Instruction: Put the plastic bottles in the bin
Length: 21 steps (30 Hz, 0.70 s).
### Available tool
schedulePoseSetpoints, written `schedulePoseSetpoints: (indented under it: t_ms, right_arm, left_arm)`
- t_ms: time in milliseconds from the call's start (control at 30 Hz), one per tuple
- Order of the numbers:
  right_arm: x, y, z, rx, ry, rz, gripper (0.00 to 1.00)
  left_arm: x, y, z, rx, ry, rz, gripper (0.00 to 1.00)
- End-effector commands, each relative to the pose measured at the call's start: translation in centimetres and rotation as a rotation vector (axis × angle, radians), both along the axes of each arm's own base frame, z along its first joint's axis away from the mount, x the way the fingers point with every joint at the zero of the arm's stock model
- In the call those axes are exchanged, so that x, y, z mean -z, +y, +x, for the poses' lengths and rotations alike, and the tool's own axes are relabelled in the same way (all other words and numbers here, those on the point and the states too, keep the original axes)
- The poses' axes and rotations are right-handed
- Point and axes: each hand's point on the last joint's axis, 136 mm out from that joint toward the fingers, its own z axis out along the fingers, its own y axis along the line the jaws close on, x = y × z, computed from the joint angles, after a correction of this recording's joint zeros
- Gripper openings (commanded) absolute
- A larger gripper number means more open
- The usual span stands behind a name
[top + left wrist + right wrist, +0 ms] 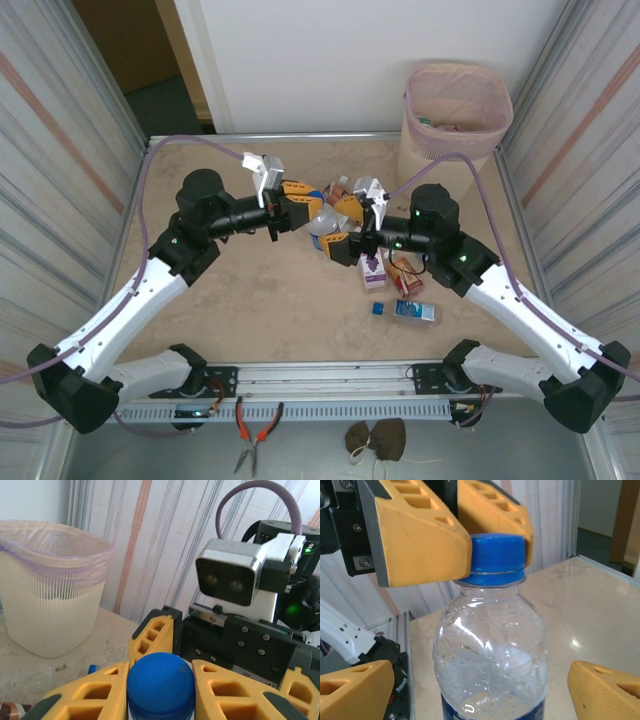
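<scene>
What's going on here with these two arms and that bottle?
The left pincer is clamped on the blue cap of a clear bottle. The right pincer stands open, straddling the bottle's body without gripping it. The lined bin stands at the far right corner of the table with some things already inside, and more bottles wait by the arms.

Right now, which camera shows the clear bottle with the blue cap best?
The right wrist view: the clear bottle is close up, neck and body plain, the left hand clamped on its blue cap. The left wrist view gives the cap's top between its fingers. The top external view shows the bottle small, partly covered.
</scene>
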Motion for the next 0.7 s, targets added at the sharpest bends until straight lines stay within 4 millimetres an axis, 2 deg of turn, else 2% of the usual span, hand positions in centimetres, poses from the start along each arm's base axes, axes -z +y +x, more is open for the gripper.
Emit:
schedulePoseSetpoints:
  t_ms: [0, 200, 533, 600, 667]
  right_arm:
    - [-1.67, 0.74, -0.18, -0.024, -0.081, 0.044, 0.86]
    - [-1.70, 1.52, -0.11, -0.039, -0.084, 0.035, 0.74]
    - [-1.85, 1.46, -0.21, -0.037, -0.092, 0.034, 0.60]
    - [-1.90, 1.41, -0.23, -0.036, -0.094, 0.034, 0.57]
    - [-1.92, 1.40, -0.32, -0.037, -0.095, 0.034, 0.56]
  left_arm:
    - [-3.42, 0.50, -1.63, 0.042, -0.109, -0.055, 0.09]
    - [-3.60, 0.51, -1.96, 0.054, -0.116, -0.059, 0.05]
    - [-3.49, 0.62, -1.86, 0.045, -0.117, -0.060, 0.01]
    - [-3.42, 0.58, -1.82, 0.044, -0.115, -0.060, 0.01]
    - [-3.49, 0.65, -1.78, 0.040, -0.115, -0.062, 0.09]
